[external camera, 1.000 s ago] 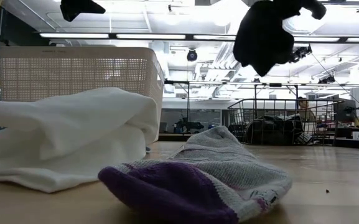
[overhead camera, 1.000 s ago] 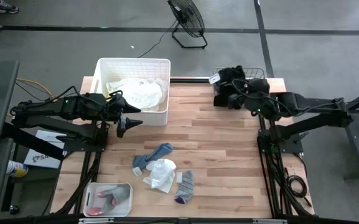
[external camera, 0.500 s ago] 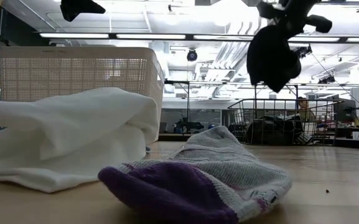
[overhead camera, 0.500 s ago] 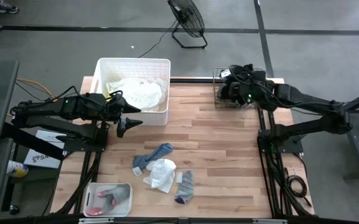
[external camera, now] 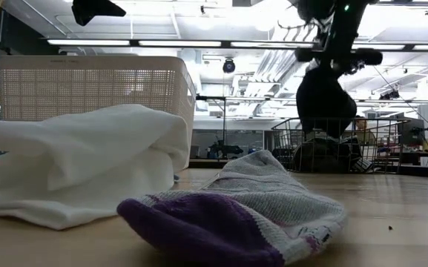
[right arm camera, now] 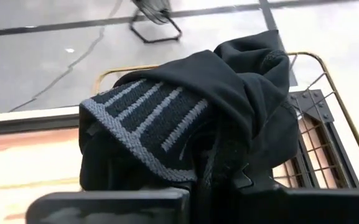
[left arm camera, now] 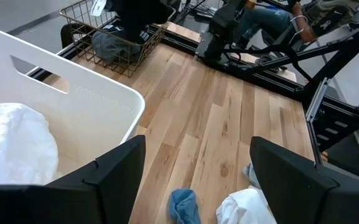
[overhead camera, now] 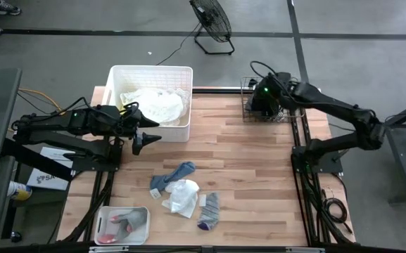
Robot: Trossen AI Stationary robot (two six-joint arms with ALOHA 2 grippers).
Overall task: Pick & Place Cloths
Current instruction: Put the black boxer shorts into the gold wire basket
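My right gripper is shut on a black cloth with a grey-striped band. It holds the cloth over the wire basket at the table's far right corner, which has dark cloths in it. In the low view the black cloth hangs down to the basket's rim. A blue sock, a white cloth and a grey-purple sock lie flat on the table's near middle. My left gripper waits open beside the white bin, nothing between its fingers. My right gripper pinches the black cloth in a bunched upper part; the cloth's own folds cover the fingertips. The fingers slant down from the table's right. The cloth hangs slack below them, clear of the table, its lower end at the basket's rim height.
The white bin holds white cloths at the far left. A small white tray with pink items sits at the near left corner. Bare wood lies between the bin and the basket. A floor fan stands beyond the table.
My right gripper has swung toward the table's far edge and slightly right, over the wire basket, tipping its fingers downward and sinking. The black cloth, shut in its fingers throughout, has come down from high above the basket to the rim's height.
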